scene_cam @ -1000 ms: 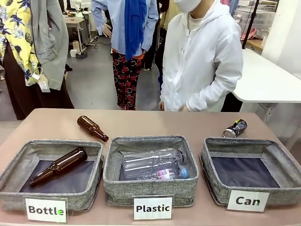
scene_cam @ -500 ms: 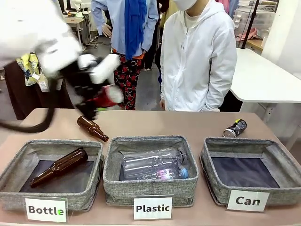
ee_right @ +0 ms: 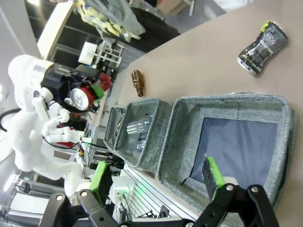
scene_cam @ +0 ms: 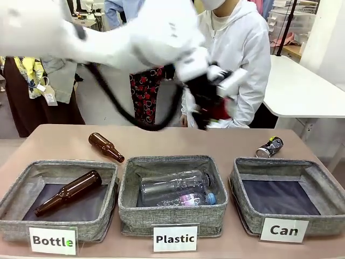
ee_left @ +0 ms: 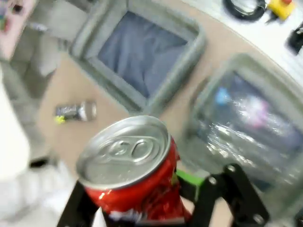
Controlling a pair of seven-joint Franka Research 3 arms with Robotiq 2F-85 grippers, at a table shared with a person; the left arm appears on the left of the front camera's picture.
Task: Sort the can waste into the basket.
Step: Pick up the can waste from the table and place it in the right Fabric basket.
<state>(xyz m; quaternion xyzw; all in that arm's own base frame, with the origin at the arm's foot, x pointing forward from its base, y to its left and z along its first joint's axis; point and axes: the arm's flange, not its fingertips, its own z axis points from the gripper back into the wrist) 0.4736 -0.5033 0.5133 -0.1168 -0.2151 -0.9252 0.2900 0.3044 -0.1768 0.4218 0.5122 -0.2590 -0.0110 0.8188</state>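
Swung across from the bottle side, the left pincer [scene_cam: 214,112] grips the red can [scene_cam: 222,109] high over the worktop [scene_cam: 226,141], the empty "Can" basket [scene_cam: 280,164] below and to its right. Neither can is sorted yet: the black can [scene_cam: 269,147] lies beside that basket. The right pincer [ee_right: 156,175] is held open off to the side of the basket; a person [scene_cam: 242,59] stands close behind the left pincer.

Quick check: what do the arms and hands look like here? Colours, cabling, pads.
The left arm is white with rounded, glossy links, and a black cable hangs in a loop beneath it. The left hand and the right hand are black two-finger units with angular linkage bars, pale bolt heads at the pivots and bright green pads on the fingers' inner faces.
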